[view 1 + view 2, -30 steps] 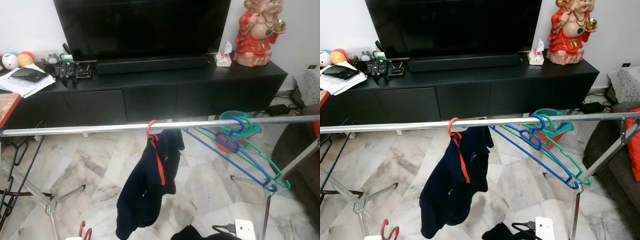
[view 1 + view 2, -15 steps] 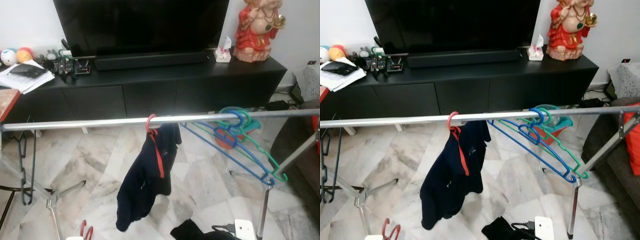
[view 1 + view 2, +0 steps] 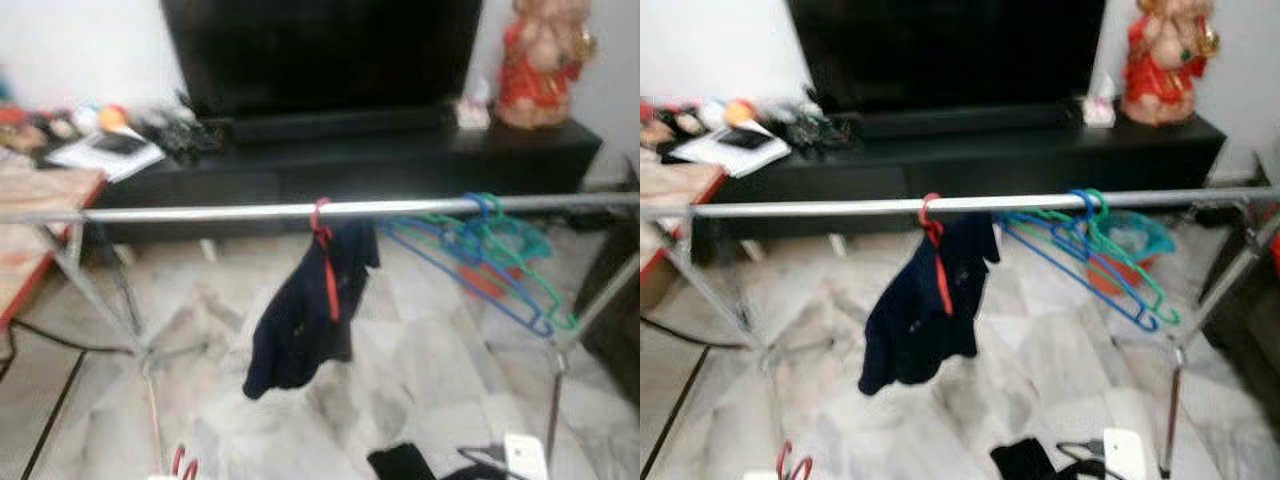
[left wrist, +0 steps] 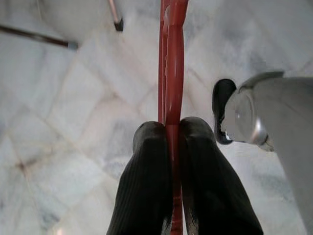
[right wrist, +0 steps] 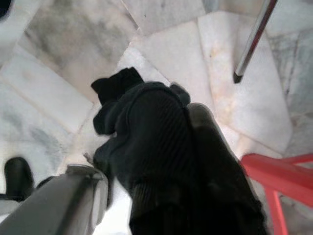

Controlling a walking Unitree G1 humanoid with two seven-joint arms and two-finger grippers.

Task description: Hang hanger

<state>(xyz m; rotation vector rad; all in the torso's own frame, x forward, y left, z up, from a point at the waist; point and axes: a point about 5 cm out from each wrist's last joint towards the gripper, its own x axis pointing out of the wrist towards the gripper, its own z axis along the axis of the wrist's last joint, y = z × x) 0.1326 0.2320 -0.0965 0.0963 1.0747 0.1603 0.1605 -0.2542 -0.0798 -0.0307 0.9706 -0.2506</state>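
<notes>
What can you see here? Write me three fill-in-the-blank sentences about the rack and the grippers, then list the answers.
1. The left gripper is shut on a ____ hanger.
2. The dark garment hangs from the ____ rail.
3. Next to the green hanger on the rail hangs a ____ hanger.
4. The right gripper is shut on a ____ cloth.

Answers: red; metal; blue; black

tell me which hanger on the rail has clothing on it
The red hanger near the middle of the rail: a dark navy garment hangs from it. The blue hanger and green hanger beside it are bare.
</notes>
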